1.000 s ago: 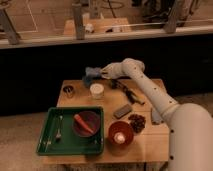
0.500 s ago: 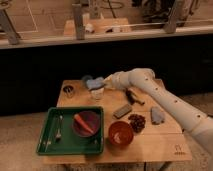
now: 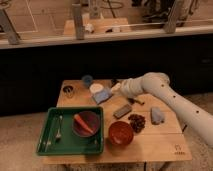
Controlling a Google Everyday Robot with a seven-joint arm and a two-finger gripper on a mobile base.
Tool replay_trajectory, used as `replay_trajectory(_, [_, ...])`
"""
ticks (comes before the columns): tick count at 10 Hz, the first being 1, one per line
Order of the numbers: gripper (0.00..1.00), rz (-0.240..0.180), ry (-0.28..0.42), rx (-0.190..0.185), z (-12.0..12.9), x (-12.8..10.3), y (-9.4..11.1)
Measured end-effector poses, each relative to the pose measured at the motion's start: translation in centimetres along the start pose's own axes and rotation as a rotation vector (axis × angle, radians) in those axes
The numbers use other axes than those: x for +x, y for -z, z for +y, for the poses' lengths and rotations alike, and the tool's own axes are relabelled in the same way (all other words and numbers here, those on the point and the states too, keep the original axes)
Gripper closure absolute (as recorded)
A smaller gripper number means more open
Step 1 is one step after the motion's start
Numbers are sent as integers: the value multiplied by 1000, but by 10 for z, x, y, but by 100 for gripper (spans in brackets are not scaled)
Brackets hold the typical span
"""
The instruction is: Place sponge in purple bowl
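The sponge (image 3: 102, 95) is a pale blue-grey block held well above the table's back middle. My gripper (image 3: 112, 90) is shut on its right end, with the white arm (image 3: 160, 90) reaching in from the right. The purple bowl (image 3: 86, 124) sits in the right part of a green tray (image 3: 50, 142) at the front left, with an orange carrot (image 3: 84, 123) lying in it. The sponge is behind the bowl and a little to its right, apart from it.
A fork (image 3: 59, 129) lies in the tray. On the table are a red bowl (image 3: 120, 132), a dark flat bar (image 3: 122, 111), a dark pile of snacks (image 3: 136, 122), a bluish bag (image 3: 157, 115), a small can (image 3: 68, 91), a blue cup (image 3: 87, 80) and a white cup (image 3: 95, 87).
My gripper has carried the sponge from the back of the table toward the front and slightly right, slightly higher and closer to the tray. Nothing else has moved.
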Motion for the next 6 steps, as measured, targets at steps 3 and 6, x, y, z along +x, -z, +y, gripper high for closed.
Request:
replay_trajectory(3, [100,0,1,1,-1,0,0])
replay_trajectory(6, [100,-54,126,-17,-3,-10,0])
